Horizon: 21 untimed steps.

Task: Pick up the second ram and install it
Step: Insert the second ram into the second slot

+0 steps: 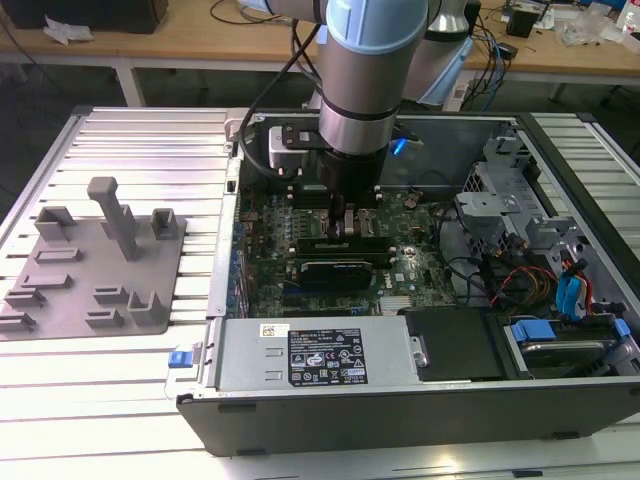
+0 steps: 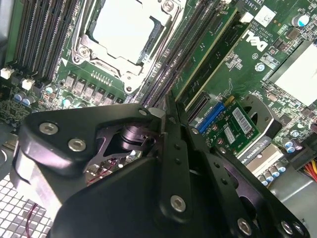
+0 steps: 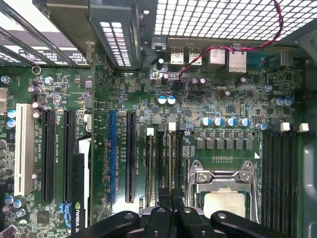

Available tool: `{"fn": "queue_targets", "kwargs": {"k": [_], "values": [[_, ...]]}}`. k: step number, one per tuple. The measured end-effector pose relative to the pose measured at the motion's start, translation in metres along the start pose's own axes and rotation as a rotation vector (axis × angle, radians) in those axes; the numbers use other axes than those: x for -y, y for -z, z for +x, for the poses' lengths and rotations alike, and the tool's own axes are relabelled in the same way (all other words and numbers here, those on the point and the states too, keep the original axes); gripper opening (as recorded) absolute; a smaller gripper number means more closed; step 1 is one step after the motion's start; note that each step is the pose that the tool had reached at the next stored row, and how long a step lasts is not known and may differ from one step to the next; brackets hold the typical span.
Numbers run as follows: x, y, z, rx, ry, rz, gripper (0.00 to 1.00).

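Note:
My gripper (image 1: 350, 222) reaches down into the open computer case onto the motherboard (image 1: 410, 262). In the first wrist view its black fingers (image 3: 161, 210) stand pressed together over the near end of the second ram (image 3: 171, 163). This thin green stick stands on edge in a slot beside the silver processor socket (image 3: 223, 196). Another green stick (image 3: 151, 168) stands one slot over, and its long edge shows beside the gripper (image 2: 168, 101) in the second wrist view (image 2: 208, 49). The part of the second ram between the fingers is hidden.
A black expansion card (image 1: 340, 268) lies just in front of the gripper. The silver power supply (image 1: 300, 355) lines the case's near wall, with drive bays and cables (image 1: 540, 270) on the exterior view's right. A grey holder tray (image 1: 90, 270) sits on the table at its left.

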<state>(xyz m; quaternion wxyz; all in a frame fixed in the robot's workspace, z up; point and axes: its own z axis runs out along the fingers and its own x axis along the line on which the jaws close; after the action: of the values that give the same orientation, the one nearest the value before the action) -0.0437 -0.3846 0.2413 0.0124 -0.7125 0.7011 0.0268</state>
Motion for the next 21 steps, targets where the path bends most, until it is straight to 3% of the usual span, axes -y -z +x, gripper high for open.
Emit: {"fn": "queue_targets", "kwargs": {"k": [21], "values": [[0.0002,-0.0055,0.0003,0.0003,-0.002,0.0001,0.09]]}}
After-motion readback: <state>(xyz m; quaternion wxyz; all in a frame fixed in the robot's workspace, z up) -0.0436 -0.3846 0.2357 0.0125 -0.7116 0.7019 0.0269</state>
